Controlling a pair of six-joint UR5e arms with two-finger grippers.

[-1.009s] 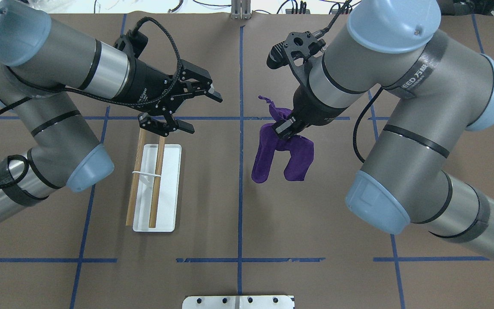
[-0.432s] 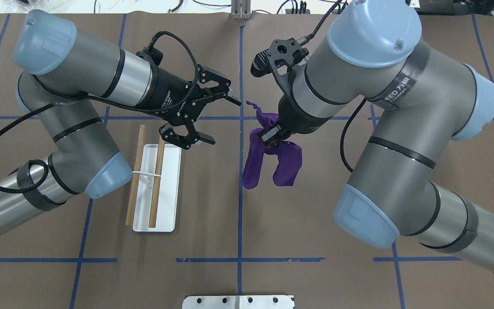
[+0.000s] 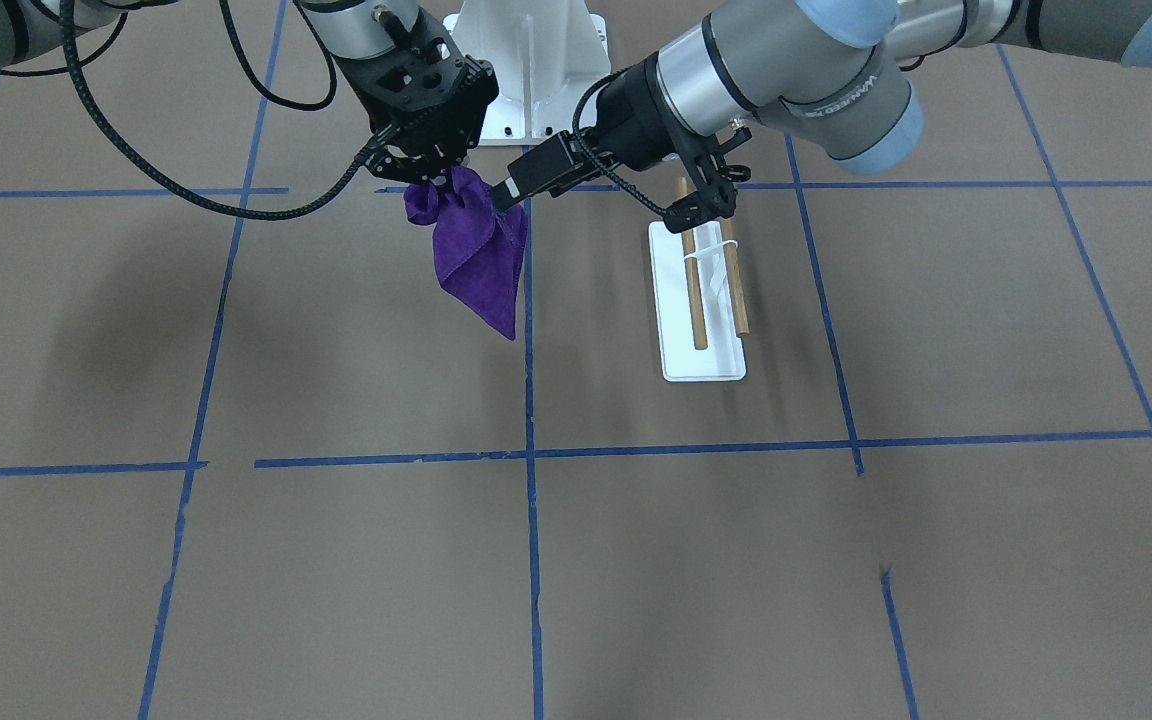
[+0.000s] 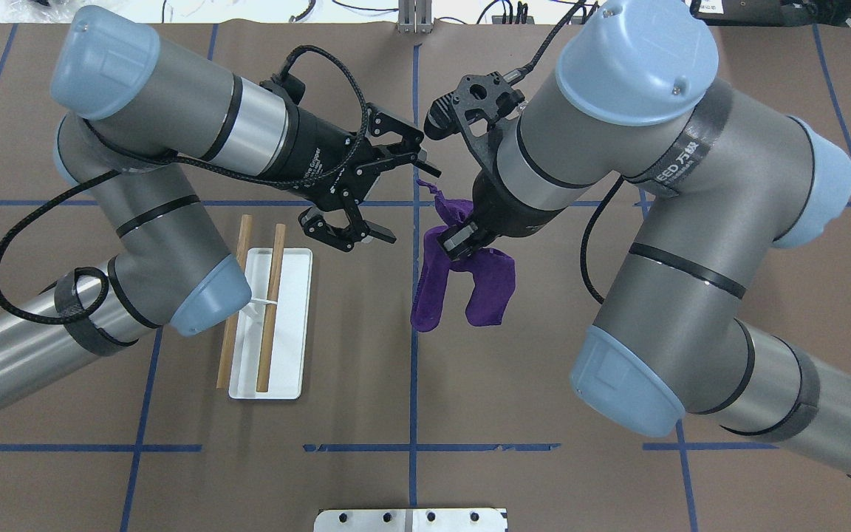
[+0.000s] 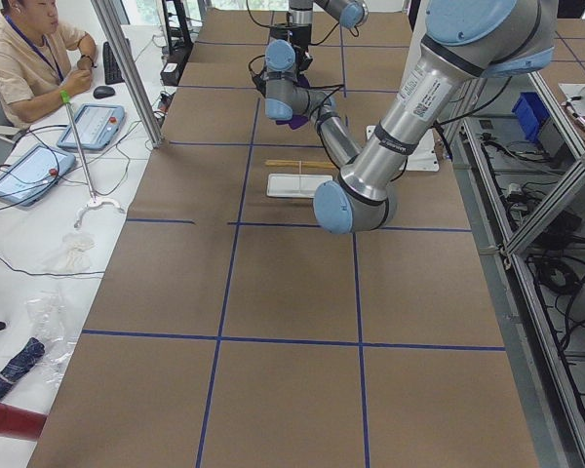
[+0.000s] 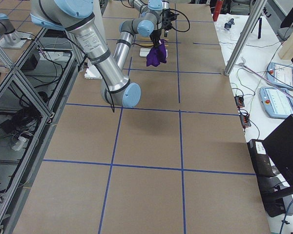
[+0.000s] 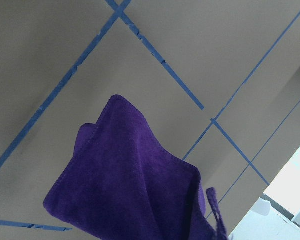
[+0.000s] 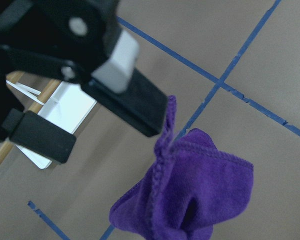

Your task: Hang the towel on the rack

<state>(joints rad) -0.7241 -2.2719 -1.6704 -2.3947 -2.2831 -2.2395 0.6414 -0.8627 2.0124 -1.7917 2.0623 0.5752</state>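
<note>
Both arms (image 4: pixel 146 222) are showing grey tubes and pale blue caps (image 4: pixel 636 59). A braided black cable (image 4: pixel 322 50) is looping over the black left gripper (image 4: pixel 411 205), upper centre; white lettering (image 4: pixel 684 159) is marking the right arm (image 4: pixel 691 251).

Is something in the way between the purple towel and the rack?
Yes. The open left gripper hangs in the air between the towel and the rack. I see nothing else between them.

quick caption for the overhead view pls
Right gripper holds the purple towel aloft facing the open left gripper, rack nearby.
</note>
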